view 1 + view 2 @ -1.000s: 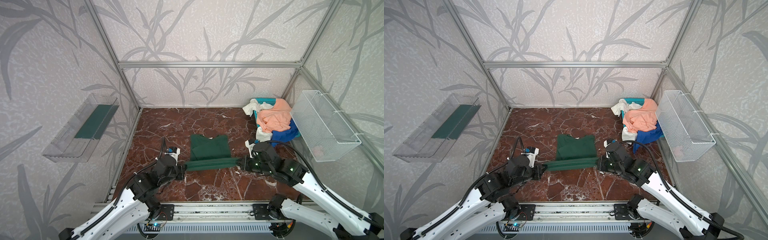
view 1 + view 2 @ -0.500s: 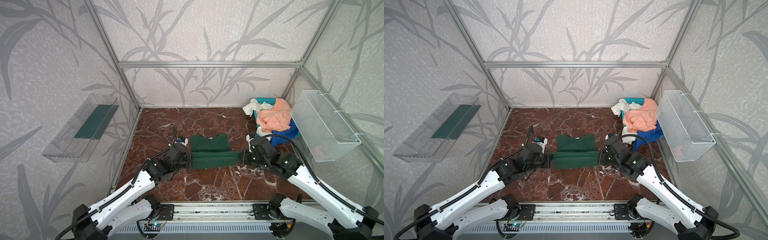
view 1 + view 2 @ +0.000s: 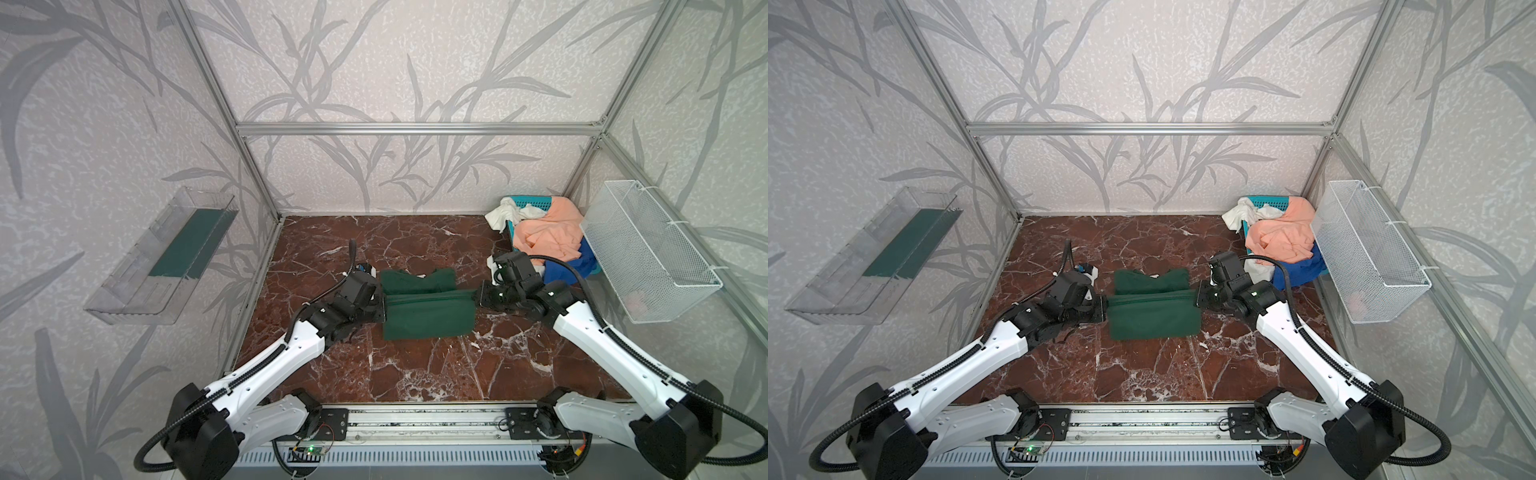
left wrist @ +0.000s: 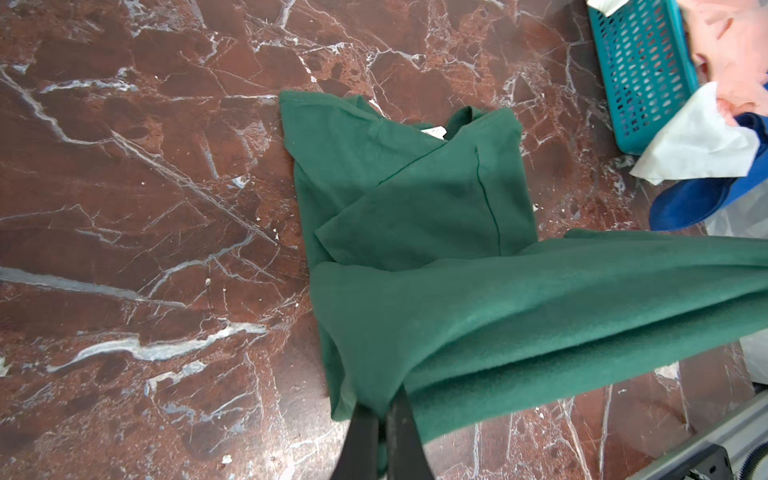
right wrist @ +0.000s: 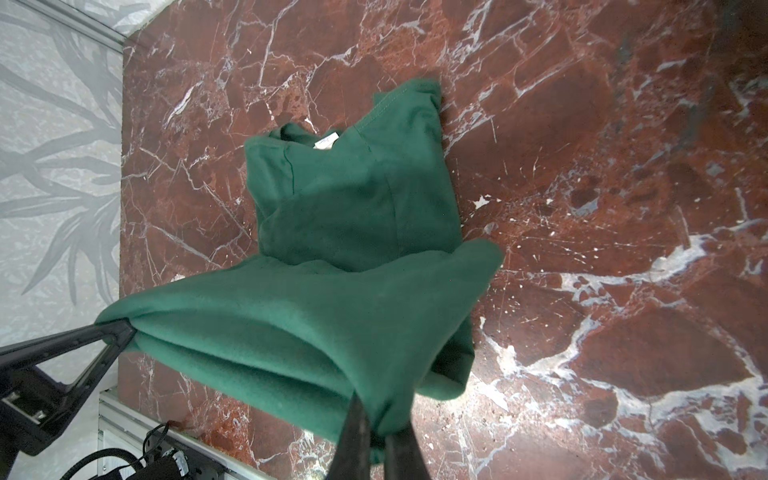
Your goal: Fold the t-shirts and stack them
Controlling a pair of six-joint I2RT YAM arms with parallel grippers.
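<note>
Your left gripper (image 3: 382, 305) is pinched tight on the left end of a raised fold of the dark green t-shirt (image 3: 428, 320). Your right gripper (image 3: 478, 296) is clamped the same way on the right end, so the doubled cloth runs taut between the two. The shirt sits about mid-worktop (image 3: 415, 374), clear of every edge. Its collar end lies flat on the marble toward the far edge, with a small white label (image 5: 326, 142) showing at the neckline, and the held part is lifted over the near half. In the left wrist view the left gripper (image 4: 384, 409) has its black fingers nearly together with green cloth bunched between them. The right wrist view shows the same for the right gripper (image 5: 376, 419). In the far right corner of the worktop the teal basket (image 3: 534, 203) holds the peach-orange t-shirt (image 3: 548, 237) on top. The white t-shirt (image 3: 509, 212) spills over the basket's left rim, and the blue t-shirt (image 3: 569, 268) hangs out on its near side. The wire-mesh basket (image 3: 648, 257) hangs on the right wall, just beside the pile.
</note>
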